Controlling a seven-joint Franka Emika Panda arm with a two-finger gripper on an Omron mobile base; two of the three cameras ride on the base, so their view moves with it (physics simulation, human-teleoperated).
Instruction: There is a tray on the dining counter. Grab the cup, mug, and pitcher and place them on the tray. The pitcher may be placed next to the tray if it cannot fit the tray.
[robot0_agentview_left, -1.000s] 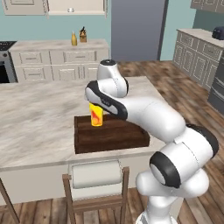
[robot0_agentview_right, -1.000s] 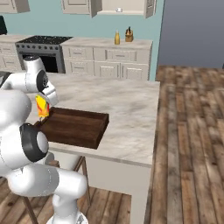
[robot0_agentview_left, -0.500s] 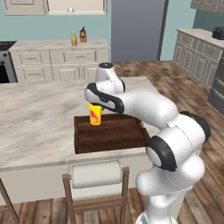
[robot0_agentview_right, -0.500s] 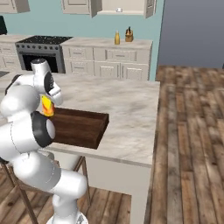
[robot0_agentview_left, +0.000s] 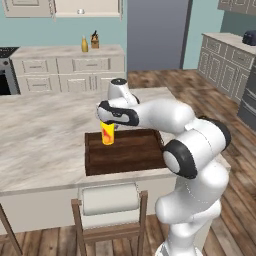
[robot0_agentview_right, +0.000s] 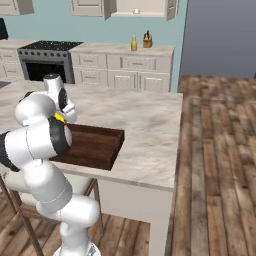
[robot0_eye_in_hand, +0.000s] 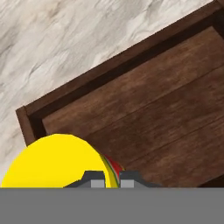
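Note:
My gripper (robot0_agentview_left: 107, 123) is shut on the rim of the yellow cup (robot0_agentview_left: 108, 134), which has a red-orange mark on its side. The cup stands upright at the far left corner of the dark brown tray (robot0_agentview_left: 135, 152) on the dining counter (robot0_agentview_left: 40, 135). I cannot tell whether its base touches the tray floor. In the hand view the cup (robot0_eye_in_hand: 52, 162) sits by the tray's corner (robot0_eye_in_hand: 153, 118), with my gripper (robot0_eye_in_hand: 109, 180) pinched on its wall. The mustard pitcher (robot0_agentview_left: 84, 45) stands on the wall counter at the back. The mug is out of view.
A brown knife block (robot0_agentview_left: 94, 41) stands beside the pitcher. A chair (robot0_agentview_left: 109, 210) is tucked under the dining counter's near edge below the tray. My own forearm and elbow lie over the tray's right side. A stove (robot0_agentview_right: 47, 60) sits at the back left.
The arm's elbow and lower links have swung in closer over the tray's right end. The held cup has stayed at the tray's far left corner, perhaps slightly lower.

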